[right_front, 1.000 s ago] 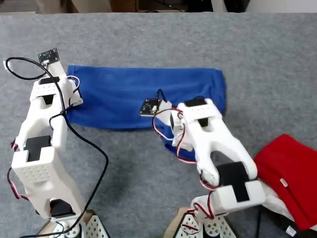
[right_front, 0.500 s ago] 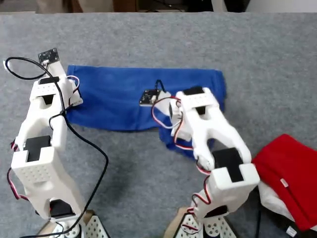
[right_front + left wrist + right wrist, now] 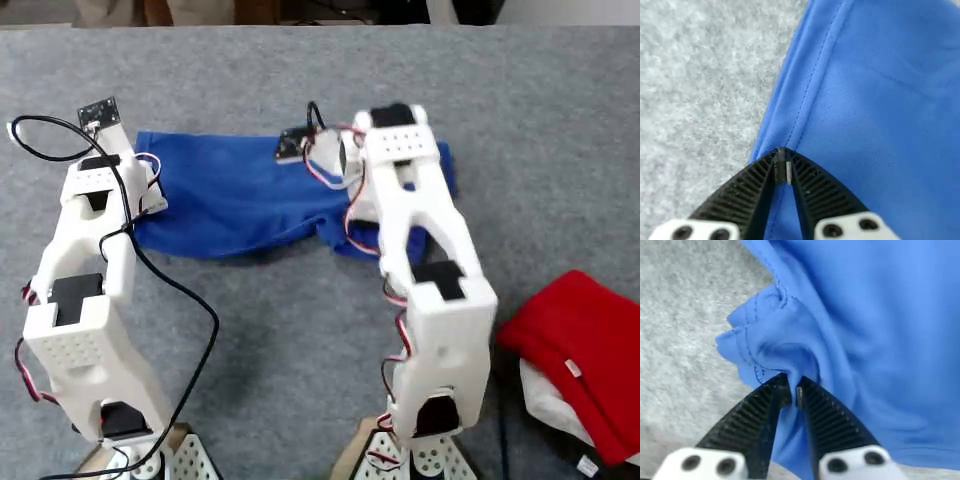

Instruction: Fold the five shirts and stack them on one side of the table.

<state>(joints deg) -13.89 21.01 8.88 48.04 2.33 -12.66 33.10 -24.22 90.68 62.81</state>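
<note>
The left arm (image 3: 85, 270) stands on the left side, folded at the elbow, with its wrist tipped downward. The left gripper (image 3: 782, 162) is pinched tight, its black ribbed fingers (image 3: 750, 190) meeting at the tips on a hemmed edge of the blue shirt (image 3: 880, 100). The right arm (image 3: 425, 270) lies extended long and almost straight out from its base, wrist farthest away, and the right gripper (image 3: 791, 389) is likewise closed, its tips nipping a bunched fold of the same shirt
</note>
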